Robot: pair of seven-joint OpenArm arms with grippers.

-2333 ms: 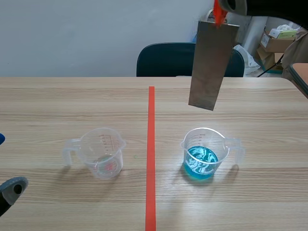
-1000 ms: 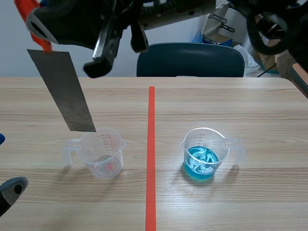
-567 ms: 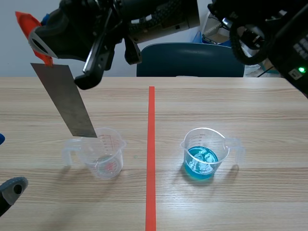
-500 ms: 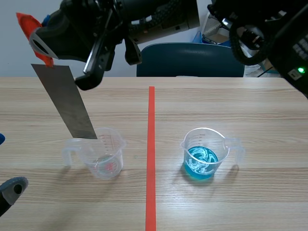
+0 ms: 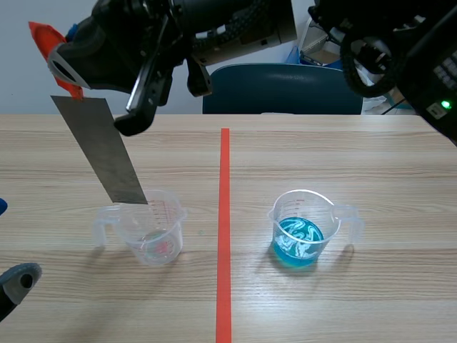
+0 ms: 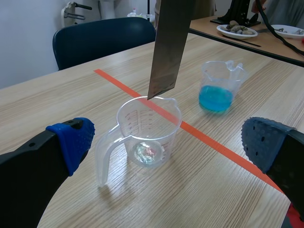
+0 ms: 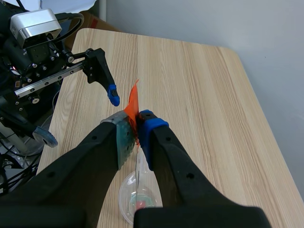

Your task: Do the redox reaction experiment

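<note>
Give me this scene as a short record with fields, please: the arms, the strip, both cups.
Right gripper: shut on orange-red clip holding flat grey metal strip, raised
Strip: tilted, lower end at rim of clear plastic measuring cup
Other cup: clear plastic cup of blue liquid, across orange-red tape line
Left gripper: open, low

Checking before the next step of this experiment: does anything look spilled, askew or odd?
Nothing is spilled or damaged. Only the metal strip stands out: it hangs tilted from the right gripper, its lower end at the rim of the clear cup, away from the cup of blue liquid.
</note>
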